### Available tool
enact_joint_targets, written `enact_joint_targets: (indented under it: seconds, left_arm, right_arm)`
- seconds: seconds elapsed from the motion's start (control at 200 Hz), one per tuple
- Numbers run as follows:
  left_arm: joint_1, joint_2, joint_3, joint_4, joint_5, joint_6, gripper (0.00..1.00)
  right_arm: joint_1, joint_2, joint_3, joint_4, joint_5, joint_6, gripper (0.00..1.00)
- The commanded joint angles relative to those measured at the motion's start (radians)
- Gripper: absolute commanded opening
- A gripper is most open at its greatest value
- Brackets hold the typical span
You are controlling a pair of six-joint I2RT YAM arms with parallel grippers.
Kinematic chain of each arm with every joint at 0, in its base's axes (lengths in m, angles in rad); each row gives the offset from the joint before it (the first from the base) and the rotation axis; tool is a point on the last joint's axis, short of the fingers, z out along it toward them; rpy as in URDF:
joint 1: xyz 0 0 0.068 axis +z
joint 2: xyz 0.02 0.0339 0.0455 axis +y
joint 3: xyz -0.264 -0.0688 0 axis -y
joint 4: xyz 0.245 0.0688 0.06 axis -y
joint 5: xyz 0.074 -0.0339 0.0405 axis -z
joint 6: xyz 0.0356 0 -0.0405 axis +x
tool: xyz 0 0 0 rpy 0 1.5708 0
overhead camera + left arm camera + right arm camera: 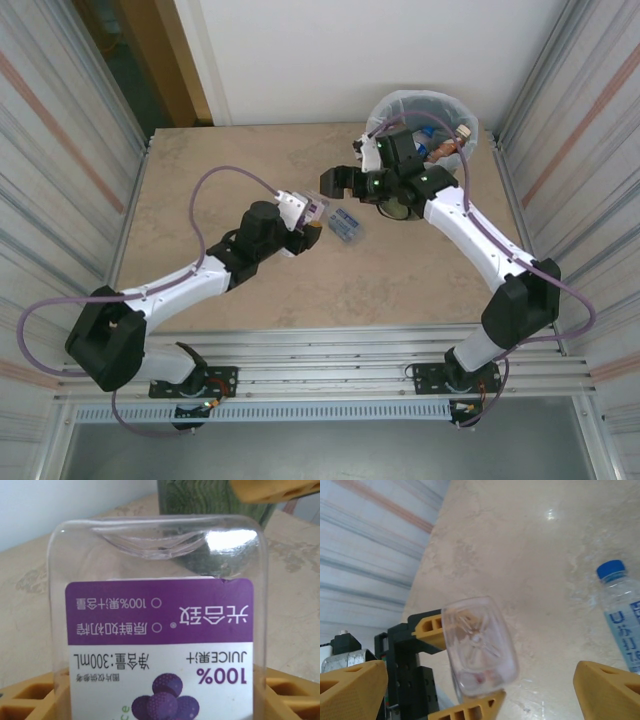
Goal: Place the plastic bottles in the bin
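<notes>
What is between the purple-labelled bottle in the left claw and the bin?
The right gripper, jaws open, hangs between that bottle and the bin, as the top view shows; the left wrist view catches one of its yellow fingers.

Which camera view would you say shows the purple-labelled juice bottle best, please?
The left wrist view: the purple-labelled juice bottle sits close, its label readable. The top external view shows it small; the right wrist view shows its clear base end-on.
</notes>
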Motion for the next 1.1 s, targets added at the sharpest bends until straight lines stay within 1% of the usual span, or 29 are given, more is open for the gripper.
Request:
enact_joint_targets:
  seconds: [0.0, 0.265, 0.386, 0.476, 0.611, 0.661, 0.776, 0.846, 0.877, 0.937, 1.022, 1.042, 1.092]
  left_arm:
    - [-0.009, -0.033, 0.001, 0.054, 0.025, 0.036, 0.54]
    - [-0.016, -0.041, 0.013, 0.065, 0.035, 0.035, 0.54]
    - [-0.017, -0.041, 0.018, 0.07, 0.049, 0.038, 0.54]
    - [-0.019, -0.043, 0.023, 0.075, 0.056, 0.037, 0.54]
    - [-0.02, -0.038, 0.03, 0.082, 0.059, 0.035, 0.54]
    - [-0.021, -0.036, 0.035, 0.082, 0.061, 0.034, 0.54]
    - [-0.02, -0.033, 0.052, 0.076, 0.07, 0.02, 0.6]
    - [-0.02, -0.033, 0.059, 0.072, 0.076, 0.013, 0.67]
    - [-0.021, -0.035, 0.064, 0.069, 0.076, 0.011, 0.71]
    - [-0.02, -0.038, 0.074, 0.059, 0.078, 0.005, 0.79]
    - [-0.02, -0.049, 0.087, 0.047, 0.083, -0.007, 0.97]
    - [-0.02, -0.054, 0.089, 0.045, 0.085, -0.011, 0.99]
    - [-0.02, -0.066, 0.089, 0.045, 0.085, -0.017, 0.99]
  right_arm:
    - [0.017, 0.032, -0.024, 0.036, -0.058, 0.038, 0.93]
    - [0.045, 0.097, -0.055, 0.097, -0.119, 0.076, 0.89]
    - [0.055, 0.125, -0.053, 0.098, -0.14, 0.075, 0.85]
    - [0.057, 0.139, -0.054, 0.096, -0.143, 0.074, 0.78]
    - [0.057, 0.128, -0.064, 0.09, -0.13, 0.071, 0.65]
    - [0.056, 0.119, -0.068, 0.09, -0.121, 0.07, 0.58]
    - [0.055, 0.099, -0.07, 0.089, -0.098, 0.07, 0.41]
    - [0.055, 0.086, -0.075, 0.088, -0.085, 0.071, 0.29]
    - [0.053, 0.079, -0.077, 0.089, -0.078, 0.07, 0.26]
    - [0.051, 0.064, -0.086, 0.089, -0.061, 0.071, 0.24]
    - [0.043, 0.041, -0.098, 0.091, -0.044, 0.074, 0.23]
    - [0.04, 0.034, -0.101, 0.092, -0.039, 0.074, 0.22]
    - [0.033, 0.019, -0.108, 0.096, -0.033, 0.077, 0.21]
